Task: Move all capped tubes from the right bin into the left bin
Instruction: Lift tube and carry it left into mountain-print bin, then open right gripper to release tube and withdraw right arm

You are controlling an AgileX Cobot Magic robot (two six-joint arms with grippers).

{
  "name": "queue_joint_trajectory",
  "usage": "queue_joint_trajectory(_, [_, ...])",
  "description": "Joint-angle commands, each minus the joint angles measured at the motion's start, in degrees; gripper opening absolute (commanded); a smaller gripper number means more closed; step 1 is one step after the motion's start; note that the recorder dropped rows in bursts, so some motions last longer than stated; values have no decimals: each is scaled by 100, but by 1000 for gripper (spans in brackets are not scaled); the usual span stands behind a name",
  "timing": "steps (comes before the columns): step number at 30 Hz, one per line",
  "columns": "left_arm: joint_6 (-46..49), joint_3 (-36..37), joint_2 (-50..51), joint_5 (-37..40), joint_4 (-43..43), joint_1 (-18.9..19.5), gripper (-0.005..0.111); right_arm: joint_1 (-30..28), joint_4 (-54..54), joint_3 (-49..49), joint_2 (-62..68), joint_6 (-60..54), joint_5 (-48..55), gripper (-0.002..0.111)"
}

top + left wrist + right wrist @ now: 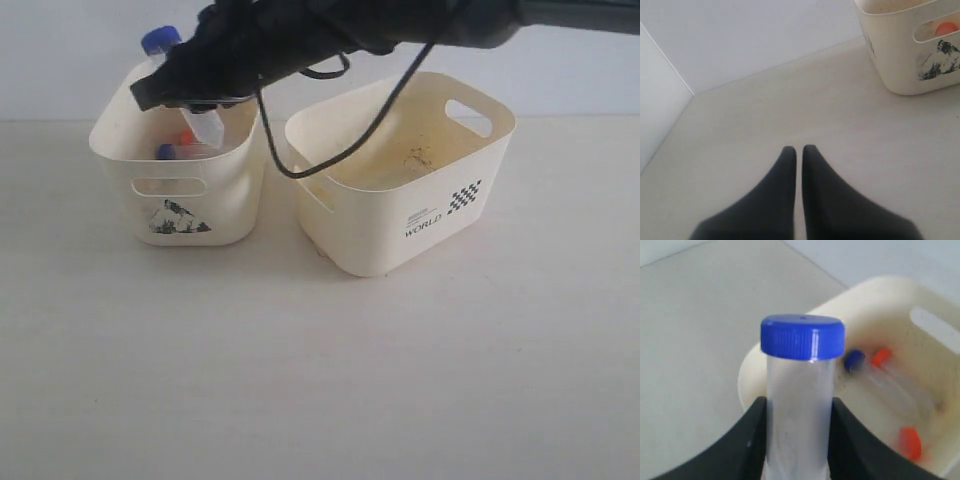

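**Blue-capped tube held over the left bin, ready for release**

Our left gripper (pixel 799 149) hung idle, fingers pressed together, above the worktop (pixel 320 380) near the left bin (pixel 115 150), which stood toward the worktop's far left. Over that bin the right gripper (pixel 798 405) pinched the blue-capped tube (pixel 801 380) by its body, cap up and lower end pointing into the opening. We judged it best to let go only once the tip sat low inside the walls, beside the orange-capped tube (pixel 882 357) lying there. The right bin (pixel 370 230), just beside, showed no tube we could see.
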Motion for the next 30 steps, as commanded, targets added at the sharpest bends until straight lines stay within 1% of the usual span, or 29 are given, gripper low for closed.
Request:
queue_joint_trajectory(1, [-54,-21,3,-24,6,2,4,263,26,-455,423,-715,-1054,0])
queue_joint_trajectory(3, [-54,-21,3,-24,6,2,4,325,26,-455,599,-725,-1535,0])
queue_joint_trajectory(5, [-54,-21,3,-24,6,2,4,325,26,-455,740,-725,-1525,2])
queue_joint_trajectory(6, [-54,-21,3,-24,6,2,4,325,26,-455,793,-685,-1423,5])
queue_joint_trajectory(7, [-54,-21,3,-24,6,2,4,325,26,-455,835,-686,-1273,11])
queue_joint_trajectory(8, [-54,-21,3,-24,6,2,4,325,26,-455,886,-686,-1162,21])
queue_joint_trajectory(9, [-54,-21,3,-24,6,2,4,325,26,-455,912,-652,-1106,34])
queue_joint_trajectory(11, [-54,-21,3,-24,6,2,4,325,26,-455,964,-513,-1196,65])
queue_joint_trajectory(12, [-54,-21,3,-24,6,2,4,325,26,-455,978,-475,-1382,74])
queue_joint_trajectory(13, [-54,-21,3,-24,6,2,4,325,26,-455,994,-381,-1578,80])
queue_joint_trajectory(14, [-54,-21,3,-24,6,2,4,325,26,-455,1002,-279,-1693,80])
queue_joint_trajectory(15, [-54,-21,3,-24,6,2,4,314,26,-455,989,-202,-1704,74])
queue_joint_trajectory(16, [-54,-21,3,-24,6,2,4,289,38,-455,948,-123,-1679,65])
queue_joint_trajectory(17, [-54,-21,3,-24,6,2,4,239,84,-455,880,87,-1451,50])
queue_joint_trajectory(18, [-54,-21,3,-24,6,2,4,148,139,-455,801,366,-1038,31])
queue_joint_trajectory(19, [-54,-21,3,-24,6,2,4,55,144,-455,715,572,-629,8])
queue_joint_trajectory(20, [-54,-21,3,-24,6,2,4,-80,164,-455,613,757,-81,2])
queue_joint_trajectory(23, [-54,-21,3,-24,6,2,4,-369,112,-444,343,753,1288,2])
queue_joint_trajectory(24, [-54,-21,3,-24,6,2,4,-411,102,-444,248,624,1699,0])
queue_joint_trajectory(26, [-54,-21,3,-24,6,2,4,-411,71,-434,21,274,2345,0])
queue_joint_trajectory(28, [-54,-21,3,-24,6,2,4,-381,69,-356,-211,172,2791,0])
queue_joint_trajectory(30, [-54,-21,3,-24,6,2,4,-319,69,-114,-522,172,2893,0])
